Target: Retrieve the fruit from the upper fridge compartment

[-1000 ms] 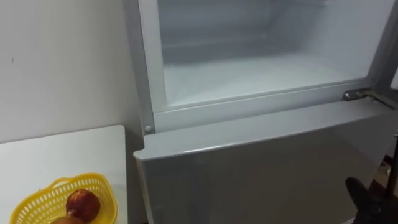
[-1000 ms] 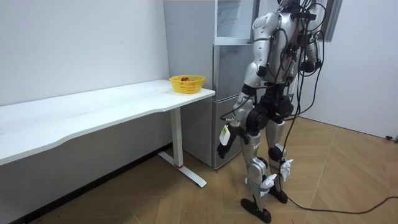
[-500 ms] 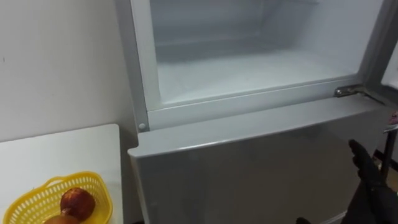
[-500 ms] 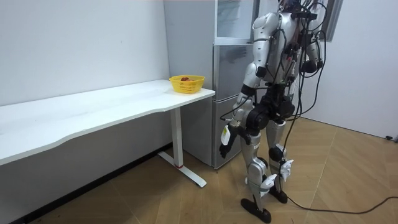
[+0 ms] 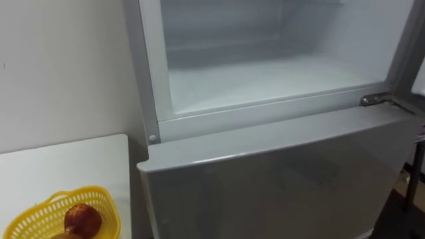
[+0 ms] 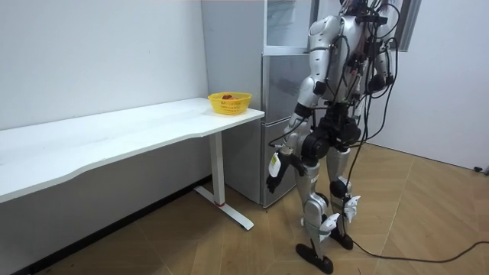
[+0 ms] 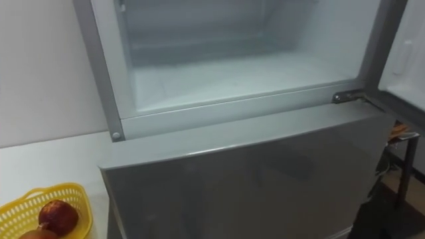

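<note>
The upper fridge compartment (image 5: 265,78) stands open in front of me, its white inside bare as far as I can see. Its open door (image 7: 406,56) hangs at the right edge, hinged at a metal bracket (image 5: 372,99). Below it the grey lower fridge door (image 5: 265,186) is closed. In the room view I stand upright facing the fridge (image 6: 279,84). My left hand (image 6: 275,172) hangs beside my thigh, away from the fridge. A dark blur low at the right looks like the base of a stand, well below the compartment.
A white table (image 5: 80,166) stands against the wall left of the fridge. At its near corner sits a yellow basket (image 5: 40,212) with a red apple (image 5: 82,218) in it. Wooden floor lies open behind me in the room view.
My right hand, raised at the lower right half a second ago, has dropped out of the left eye view. The fridge, table and basket are where they were.
</note>
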{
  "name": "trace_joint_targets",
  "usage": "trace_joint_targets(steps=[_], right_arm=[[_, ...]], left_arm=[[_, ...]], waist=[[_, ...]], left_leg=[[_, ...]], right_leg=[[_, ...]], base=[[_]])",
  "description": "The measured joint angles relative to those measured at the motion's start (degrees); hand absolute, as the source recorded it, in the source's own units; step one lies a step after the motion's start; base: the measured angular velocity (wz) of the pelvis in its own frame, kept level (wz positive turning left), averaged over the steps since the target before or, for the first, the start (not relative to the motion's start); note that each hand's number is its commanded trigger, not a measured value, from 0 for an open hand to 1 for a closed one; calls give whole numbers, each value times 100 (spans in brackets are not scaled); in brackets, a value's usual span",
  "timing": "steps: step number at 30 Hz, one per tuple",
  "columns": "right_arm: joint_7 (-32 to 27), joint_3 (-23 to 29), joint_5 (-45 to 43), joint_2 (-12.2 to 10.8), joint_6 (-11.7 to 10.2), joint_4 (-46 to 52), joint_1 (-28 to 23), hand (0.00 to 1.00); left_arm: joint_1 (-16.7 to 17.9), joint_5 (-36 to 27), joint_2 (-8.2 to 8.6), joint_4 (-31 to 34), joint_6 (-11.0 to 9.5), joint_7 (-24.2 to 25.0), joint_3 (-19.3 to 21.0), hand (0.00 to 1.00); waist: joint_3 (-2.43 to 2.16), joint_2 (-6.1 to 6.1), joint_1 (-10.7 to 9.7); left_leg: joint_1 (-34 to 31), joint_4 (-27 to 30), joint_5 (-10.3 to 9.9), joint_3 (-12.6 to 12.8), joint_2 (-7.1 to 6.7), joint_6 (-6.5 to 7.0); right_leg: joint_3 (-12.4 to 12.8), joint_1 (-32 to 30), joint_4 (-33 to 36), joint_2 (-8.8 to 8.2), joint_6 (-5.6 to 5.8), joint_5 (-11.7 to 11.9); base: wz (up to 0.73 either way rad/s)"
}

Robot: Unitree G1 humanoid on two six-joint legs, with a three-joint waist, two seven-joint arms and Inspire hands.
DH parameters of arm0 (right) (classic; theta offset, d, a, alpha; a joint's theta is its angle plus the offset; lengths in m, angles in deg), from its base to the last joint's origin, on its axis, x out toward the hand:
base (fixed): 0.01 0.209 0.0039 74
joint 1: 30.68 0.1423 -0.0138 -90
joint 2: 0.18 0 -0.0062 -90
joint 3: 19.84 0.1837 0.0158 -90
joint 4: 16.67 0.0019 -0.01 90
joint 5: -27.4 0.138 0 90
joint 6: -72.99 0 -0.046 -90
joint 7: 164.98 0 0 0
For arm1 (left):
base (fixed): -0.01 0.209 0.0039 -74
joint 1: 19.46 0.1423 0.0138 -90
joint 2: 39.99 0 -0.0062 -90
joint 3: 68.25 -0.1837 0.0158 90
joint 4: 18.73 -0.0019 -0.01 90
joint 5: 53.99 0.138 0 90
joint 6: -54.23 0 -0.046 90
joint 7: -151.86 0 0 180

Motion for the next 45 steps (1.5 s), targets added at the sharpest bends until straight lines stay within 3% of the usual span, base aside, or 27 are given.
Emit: trace_joint_targets(steps=[6, 13, 22, 27, 35, 45], right_arm=[[-563, 473, 1395, -9, 15, -320, 20, 0], [-1484, 1297, 3081, -23, 10, -357, 16, 0], [-2224, 2246, 3681, 33, 8, -355, 148, 0], [-2513, 2844, 3887, 281, 6, -342, 576, 0], [-2707, 3158, 3873, 515, -45, -333, 927, 0], [-2924, 3400, 3868, 1391, -43, -331, 1325, 0]], left_arm=[[161, -2, -8, 37, 8, -2, 160, 0], [414, 0, -11, 294, 54, -42, 541, 0], [554, 3, -110, 731, 77, -93, 898, 0], [573, 5, -183, 739, 85, -179, 1277, 0], [616, 16, -173, 947, 123, -237, 1297, 0], [646, 52, -163, 1090, 165, -235, 1488, 0]], waist=[[32, -43, -243], [44, -107, -342], [28, -331, -411], [38, -355, -538], [34, -345, -560], [45, -407, -590]], left_leg=[[-15, 22, -5, -20, 2, 3], [-32, 48, -4, -21, 0, 5], [-192, 73, -4, -62, -50, 7], [-197, 62, -4, -62, -50, 8], [-210, 63, -3, -104, -6, 8], [-212, 66, -2, -151, -43, 8]], right_leg=[[-24, 10, 4, -2, 0, 0], [-25, -6, 13, 1, -2, -1], [-48, -124, 1, -8, 3, -8], [-77, -153, 60, -10, 3, -8], [-109, -181, 94, -9, 3, -8], [-146, -152, 107, -10, 2, -8]], base=[[0], [0], [3], [0], [1], [1]])
